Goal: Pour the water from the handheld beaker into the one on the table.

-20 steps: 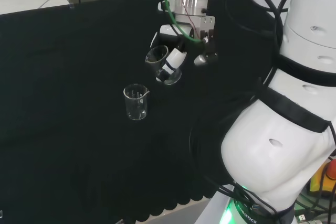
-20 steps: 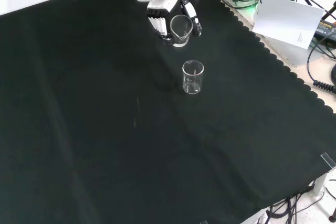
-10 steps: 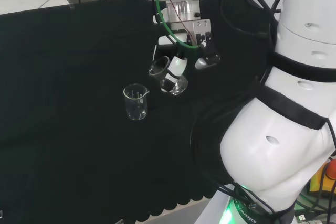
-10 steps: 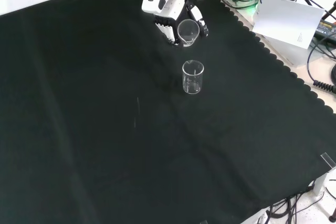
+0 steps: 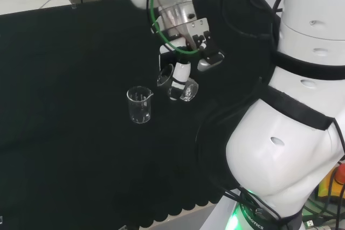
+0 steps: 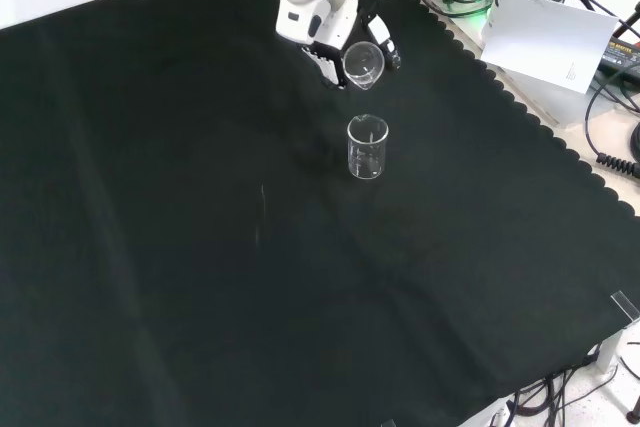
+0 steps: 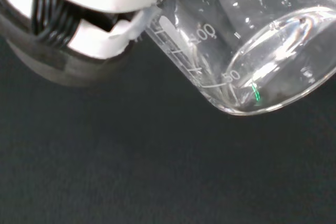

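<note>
1. Handheld beaker (image 5: 178, 83) is gripped in the robot hand (image 6: 322, 25), fingers curled round it, tilted with its mouth toward the table beaker (image 6: 367, 147).
2. Table beaker stands upright on the black cloth (image 6: 200, 247) of the counter, just beside and below the held one, apart from it.
3. Bare cloth surrounds it; the scalloped edge (image 6: 520, 107) lies to the front view's right.
4. Wrist view cuts off the held beaker's rim; water inside is hard to make out.

matt black cloth (image 6: 200, 247), clear glossy glass beakers (image 6: 367, 147), smooth white hand (image 6: 318, 22)
</note>
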Available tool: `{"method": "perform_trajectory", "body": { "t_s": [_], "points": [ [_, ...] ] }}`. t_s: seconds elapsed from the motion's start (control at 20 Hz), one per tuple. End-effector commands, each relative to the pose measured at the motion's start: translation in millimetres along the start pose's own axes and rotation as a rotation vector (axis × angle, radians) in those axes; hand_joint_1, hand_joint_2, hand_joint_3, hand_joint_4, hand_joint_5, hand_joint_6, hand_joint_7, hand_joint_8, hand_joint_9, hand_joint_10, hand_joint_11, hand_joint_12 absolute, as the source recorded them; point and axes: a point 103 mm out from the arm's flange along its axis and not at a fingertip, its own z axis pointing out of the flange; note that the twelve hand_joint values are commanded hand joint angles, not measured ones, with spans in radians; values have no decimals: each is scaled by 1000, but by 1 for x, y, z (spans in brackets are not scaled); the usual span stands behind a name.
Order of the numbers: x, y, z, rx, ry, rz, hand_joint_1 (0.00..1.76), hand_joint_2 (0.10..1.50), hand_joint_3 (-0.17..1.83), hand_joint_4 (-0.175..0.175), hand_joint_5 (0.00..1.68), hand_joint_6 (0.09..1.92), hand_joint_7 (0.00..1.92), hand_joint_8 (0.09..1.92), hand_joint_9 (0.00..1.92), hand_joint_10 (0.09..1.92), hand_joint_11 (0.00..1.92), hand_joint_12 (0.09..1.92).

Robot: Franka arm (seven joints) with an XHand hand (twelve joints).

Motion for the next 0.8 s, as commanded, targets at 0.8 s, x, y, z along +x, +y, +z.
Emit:
{"method": "perform_trajectory", "body": {
  "t_s": [0.8],
  "points": [
    [21, 30, -23, 140, -91, 82, 1321, 598, 732, -175, 1299, 625, 1353, 614, 1869, 109, 1501, 528]
  ]
}}
